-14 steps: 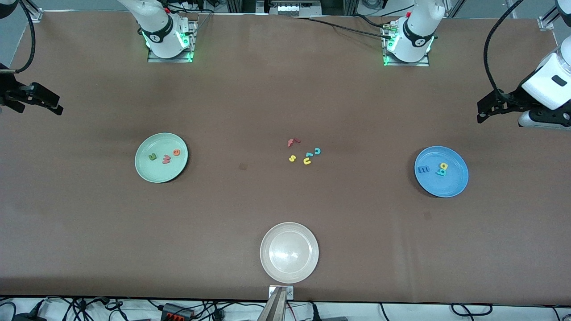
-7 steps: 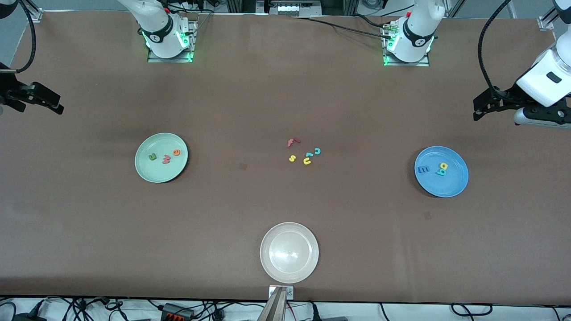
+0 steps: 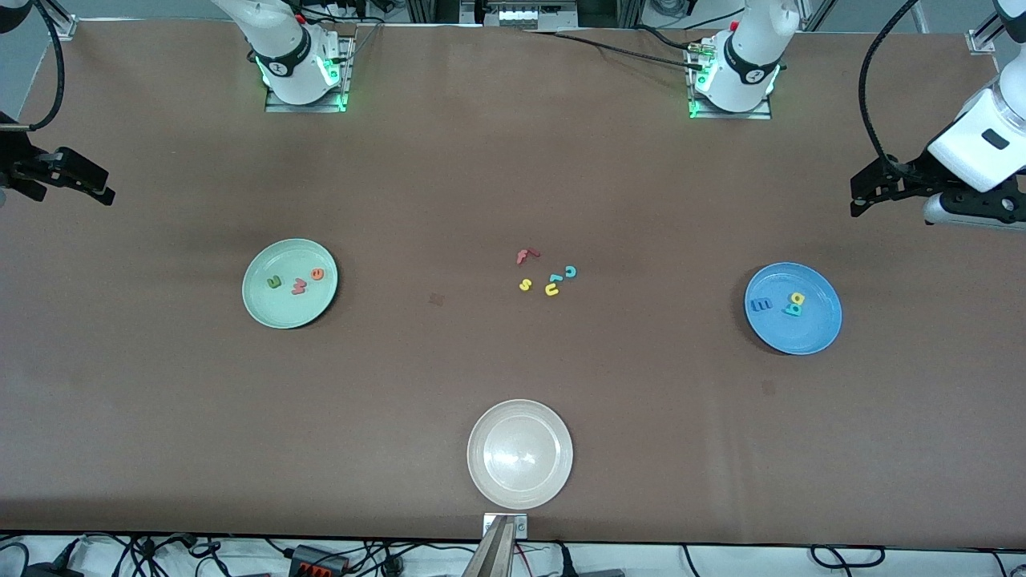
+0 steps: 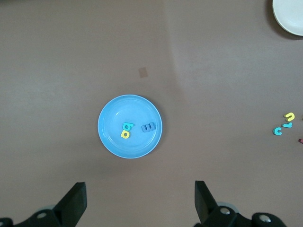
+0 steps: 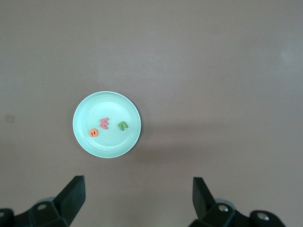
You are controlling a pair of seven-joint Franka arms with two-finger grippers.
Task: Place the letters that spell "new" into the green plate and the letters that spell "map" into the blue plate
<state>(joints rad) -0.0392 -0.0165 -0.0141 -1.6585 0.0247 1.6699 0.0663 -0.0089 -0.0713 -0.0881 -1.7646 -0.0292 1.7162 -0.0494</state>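
In the front view we saw the green plate (image 3: 289, 283) toward the right arm's end of the surface (image 3: 449, 176). In it lay the n (image 3: 274, 281), the w (image 3: 299, 285) and the e (image 3: 317, 274), in a row and a little apart. The blue plate (image 3: 793, 308) lay toward the left arm's end. It held the m (image 3: 760, 304), and beside it the a (image 3: 797, 298) and the p (image 3: 792, 309), which touched each other. Between the two plates, in the middle, six loose letters (image 3: 547, 274) lay close together. A beige plate (image 3: 519, 453) was nearer to the camera than these. The right gripper (image 3: 70, 178) hung over its end of the surface, well apart from the green plate. The left gripper (image 3: 882, 186) hung over its own end, near the blue plate.

In the left wrist view we looked down on the blue plate with its three letters, and the jaws of the left gripper (image 4: 140, 202) stood wide apart with nothing in them.

In the right wrist view the green plate (image 5: 107, 124) lay below, and the jaws of the right gripper (image 5: 138, 198) were also wide apart and held nothing.
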